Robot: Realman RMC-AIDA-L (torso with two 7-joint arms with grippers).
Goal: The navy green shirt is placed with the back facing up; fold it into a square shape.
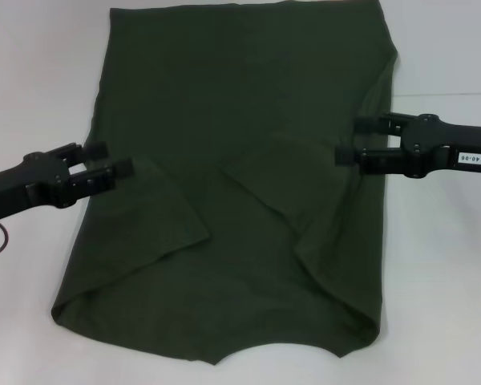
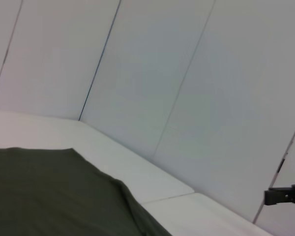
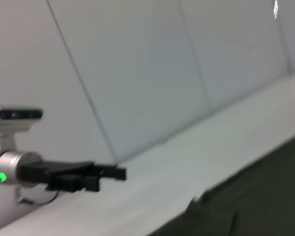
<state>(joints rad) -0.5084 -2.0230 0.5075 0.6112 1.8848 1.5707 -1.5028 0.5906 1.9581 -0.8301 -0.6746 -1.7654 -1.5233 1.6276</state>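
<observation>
You see the shirt (image 1: 240, 184) flat on the table (image 1: 441, 265), sleeves folded inward, far hem cut off. Both grippers, left (image 1: 112, 160) and right (image 1: 349, 140), hover spread at its edges, empty.

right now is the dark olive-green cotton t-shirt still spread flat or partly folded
Partly folded: both sleeves of the dark olive-green cotton T-shirt lie turned inward over its body. Left gripper and right gripper hover open at its sides.

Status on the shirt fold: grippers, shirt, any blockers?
Left gripper open over shirt's left edge; right gripper open over right edge. Navy green shirt flat, both sleeves folded inward. Nothing in the way.
</observation>
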